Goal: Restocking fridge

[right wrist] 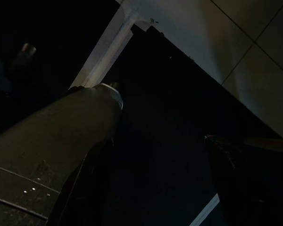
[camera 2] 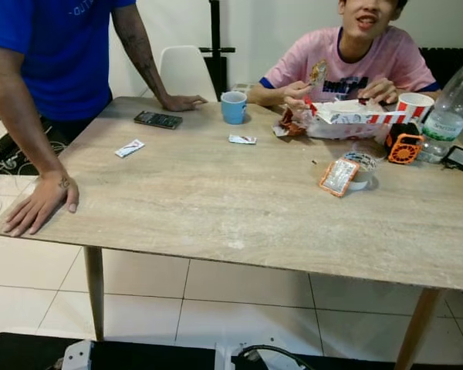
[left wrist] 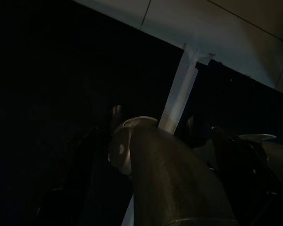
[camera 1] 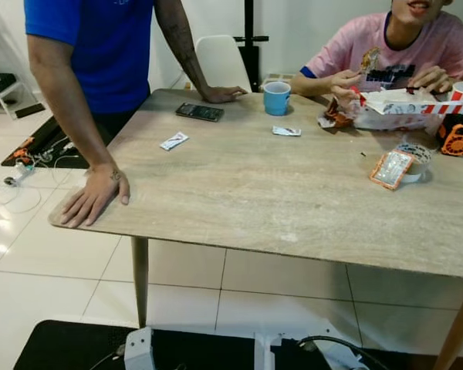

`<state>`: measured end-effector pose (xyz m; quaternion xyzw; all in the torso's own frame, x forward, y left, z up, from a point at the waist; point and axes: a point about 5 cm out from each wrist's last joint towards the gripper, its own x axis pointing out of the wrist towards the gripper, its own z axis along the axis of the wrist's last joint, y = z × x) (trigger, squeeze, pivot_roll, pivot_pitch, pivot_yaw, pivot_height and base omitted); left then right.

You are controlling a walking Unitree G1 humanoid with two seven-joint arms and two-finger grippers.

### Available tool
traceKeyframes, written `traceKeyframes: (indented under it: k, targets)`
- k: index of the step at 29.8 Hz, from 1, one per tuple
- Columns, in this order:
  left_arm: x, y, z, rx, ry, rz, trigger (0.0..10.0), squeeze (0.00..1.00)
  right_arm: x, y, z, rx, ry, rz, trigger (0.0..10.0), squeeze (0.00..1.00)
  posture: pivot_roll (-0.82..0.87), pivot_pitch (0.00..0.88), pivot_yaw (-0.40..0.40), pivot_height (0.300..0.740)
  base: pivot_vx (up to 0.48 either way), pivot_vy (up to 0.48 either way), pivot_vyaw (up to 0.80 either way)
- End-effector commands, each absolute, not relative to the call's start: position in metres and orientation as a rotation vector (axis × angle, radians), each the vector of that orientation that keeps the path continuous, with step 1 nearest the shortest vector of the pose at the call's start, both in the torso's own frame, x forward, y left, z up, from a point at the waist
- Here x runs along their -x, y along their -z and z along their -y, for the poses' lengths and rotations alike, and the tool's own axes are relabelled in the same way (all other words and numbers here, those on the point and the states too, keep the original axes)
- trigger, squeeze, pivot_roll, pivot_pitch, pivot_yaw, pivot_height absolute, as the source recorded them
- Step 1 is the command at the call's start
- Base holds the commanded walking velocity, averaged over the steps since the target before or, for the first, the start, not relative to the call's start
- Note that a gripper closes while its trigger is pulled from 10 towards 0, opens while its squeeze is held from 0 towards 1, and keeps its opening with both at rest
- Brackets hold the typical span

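- Standing upright at the table's (camera 2: 239,208) 2 o'clock edge, a clear water bottle (camera 2: 451,108) points its neck up.
- Left gripper (left wrist: 179,141) hangs over a dark mat; finger spread cannot be told.
- Right gripper (right wrist: 165,155) hangs idle, fingers apart, empty.
- A person's hand (camera 1: 92,196) lies flat at the 9 o'clock corner.

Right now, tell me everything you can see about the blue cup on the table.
The blue cup is a small, plain light-blue cup, possibly plastic or ceramic, standing upright on the far side of the wooden table. Its open top faces up; what is inside cannot be seen. It stands alone, touching nothing but the table. A dark phone lies to its left, a small white packet just in front, and a seated person's forearm rests close on its right.
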<state>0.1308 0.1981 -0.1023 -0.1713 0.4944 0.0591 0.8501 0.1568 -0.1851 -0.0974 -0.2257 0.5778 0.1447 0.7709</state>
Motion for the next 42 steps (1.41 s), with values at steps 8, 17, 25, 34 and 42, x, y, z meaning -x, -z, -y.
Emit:
traceKeyframes:
  k: [8, 17, 25, 34, 42]
  targets:
    - [-0.132, 0.101, -0.205, 0.351, -0.165, -1.038, 10.0, 0.00, -0.160, 0.096, 0.183, 0.489, -0.321, -1.249, 10.0, 0.00, 0.02, 0.000, 0.026, 0.740, 0.000, 0.000, 0.00]
    - [-0.126, 0.102, -0.213, 0.341, -0.201, -1.050, 10.0, 0.00, -0.158, 0.097, 0.183, 0.451, -0.289, -1.258, 10.0, 0.00, 0.02, 0.000, 0.037, 0.740, 0.000, 0.000, 0.00]
    - [-0.123, 0.103, -0.214, 0.328, -0.241, -1.060, 10.0, 0.00, -0.158, 0.097, 0.186, 0.434, -0.260, -1.260, 10.0, 0.00, 0.01, 0.000, 0.024, 0.740, 0.000, 0.000, 0.00]
    - [-0.110, 0.103, -0.239, 0.280, -0.404, -1.090, 10.0, 0.00, -0.156, 0.098, 0.186, 0.437, -0.259, -1.278, 10.0, 0.00, 0.01, 0.000, 0.030, 0.740, 0.000, 0.000, 0.00]
    - [-0.096, 0.103, -0.250, 0.236, -0.447, -1.127, 10.0, 0.00, -0.154, 0.098, 0.188, 0.432, -0.216, -1.284, 10.0, 0.79, 0.02, 0.000, 0.028, 0.740, 0.000, 0.000, 0.00]
